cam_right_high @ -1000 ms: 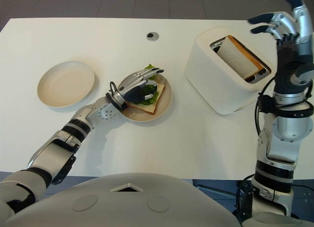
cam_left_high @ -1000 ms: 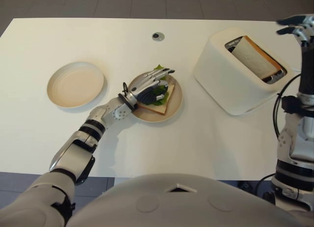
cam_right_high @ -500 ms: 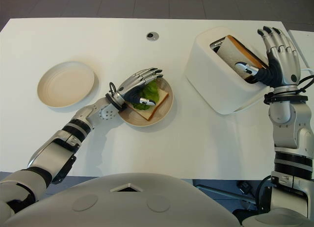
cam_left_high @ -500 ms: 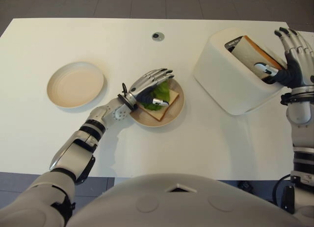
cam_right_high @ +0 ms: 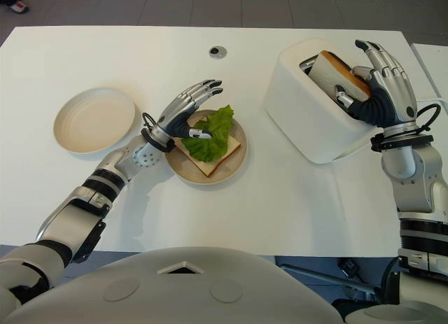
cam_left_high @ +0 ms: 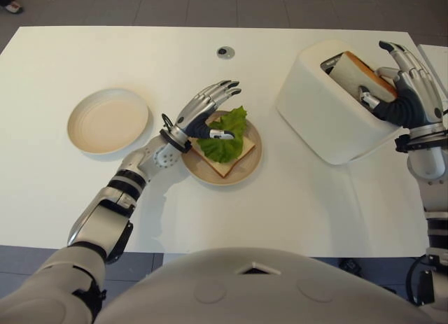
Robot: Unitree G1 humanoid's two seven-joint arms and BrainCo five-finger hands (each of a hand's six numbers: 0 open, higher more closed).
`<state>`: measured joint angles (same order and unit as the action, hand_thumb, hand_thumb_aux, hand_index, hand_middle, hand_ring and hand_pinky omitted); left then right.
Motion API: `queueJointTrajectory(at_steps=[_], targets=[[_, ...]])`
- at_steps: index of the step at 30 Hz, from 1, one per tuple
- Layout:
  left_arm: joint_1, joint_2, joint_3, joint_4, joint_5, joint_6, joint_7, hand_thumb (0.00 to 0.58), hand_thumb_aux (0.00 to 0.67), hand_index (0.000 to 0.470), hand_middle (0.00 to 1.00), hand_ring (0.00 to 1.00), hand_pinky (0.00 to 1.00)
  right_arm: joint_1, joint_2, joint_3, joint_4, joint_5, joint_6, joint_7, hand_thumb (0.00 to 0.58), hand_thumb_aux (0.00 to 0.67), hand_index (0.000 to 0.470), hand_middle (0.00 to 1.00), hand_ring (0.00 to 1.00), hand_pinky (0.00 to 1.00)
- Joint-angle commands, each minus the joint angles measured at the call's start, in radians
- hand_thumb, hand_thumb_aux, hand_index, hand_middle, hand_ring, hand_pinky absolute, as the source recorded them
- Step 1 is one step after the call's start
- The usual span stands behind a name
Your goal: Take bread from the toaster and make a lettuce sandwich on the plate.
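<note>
A tan plate (cam_left_high: 203,175) in the middle of the table holds a slice of bread (cam_left_high: 229,163) with a green lettuce leaf (cam_left_high: 225,131) lying on top. My left hand (cam_left_high: 199,113) hovers open just left of and above the lettuce, fingers spread and holding nothing. At the right stands a white toaster (cam_left_high: 315,107) with a second bread slice (cam_left_high: 348,68) sticking out of its slot. My right hand (cam_left_high: 409,93) is wrapped around that slice's right end, thumb on the near face and fingers over the top.
An empty cream plate (cam_left_high: 107,120) lies at the left. A small round grommet (cam_left_high: 225,52) sits in the table top at the back. Bare white table lies in front of the plates and toaster.
My left hand has lifted a little and opened wider, leaving the leaf on the bread. My right hand came down from above and closed around the slice in the toaster.
</note>
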<state>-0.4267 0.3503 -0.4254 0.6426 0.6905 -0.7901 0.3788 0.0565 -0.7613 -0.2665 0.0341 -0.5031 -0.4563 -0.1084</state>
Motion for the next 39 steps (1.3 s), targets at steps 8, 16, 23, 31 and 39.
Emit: queueJointTrajectory(at_steps=[8,16,23,31,39], targets=[[0.010,-0.001,0.017,0.004,-0.015,-0.005,-0.009,0.000,0.000,0.000,0.00,0.00,0.00,-0.059,0.066,-0.144,-0.122,0.175,-0.042,-0.052,0.580,0.670,0.470,1.00,1.00,1.00],[0.019,0.005,0.105,0.020,-0.185,-0.065,-0.061,0.000,0.000,0.000,0.00,0.00,0.00,-0.202,0.188,-0.030,-0.271,0.308,-0.006,0.011,0.580,0.670,0.470,1.00,1.00,1.00],[0.020,0.007,0.301,0.031,-0.551,-0.084,-0.207,0.000,0.000,0.000,0.00,0.00,0.00,-0.267,0.246,0.212,-0.285,0.342,0.065,0.214,0.580,0.670,0.470,1.00,1.00,1.00],[0.069,-0.053,0.480,-0.113,-1.181,0.011,-0.681,0.000,0.000,0.000,0.00,0.00,0.00,-0.264,0.340,0.448,-0.175,0.359,0.142,0.407,0.580,0.670,0.470,1.00,1.00,1.00],[0.157,-0.090,0.494,-0.247,-1.239,0.045,-0.964,0.000,0.000,0.000,0.00,0.00,0.00,-0.151,0.586,0.535,-0.030,0.357,0.211,0.305,0.580,0.670,0.470,1.00,1.00,1.00]])
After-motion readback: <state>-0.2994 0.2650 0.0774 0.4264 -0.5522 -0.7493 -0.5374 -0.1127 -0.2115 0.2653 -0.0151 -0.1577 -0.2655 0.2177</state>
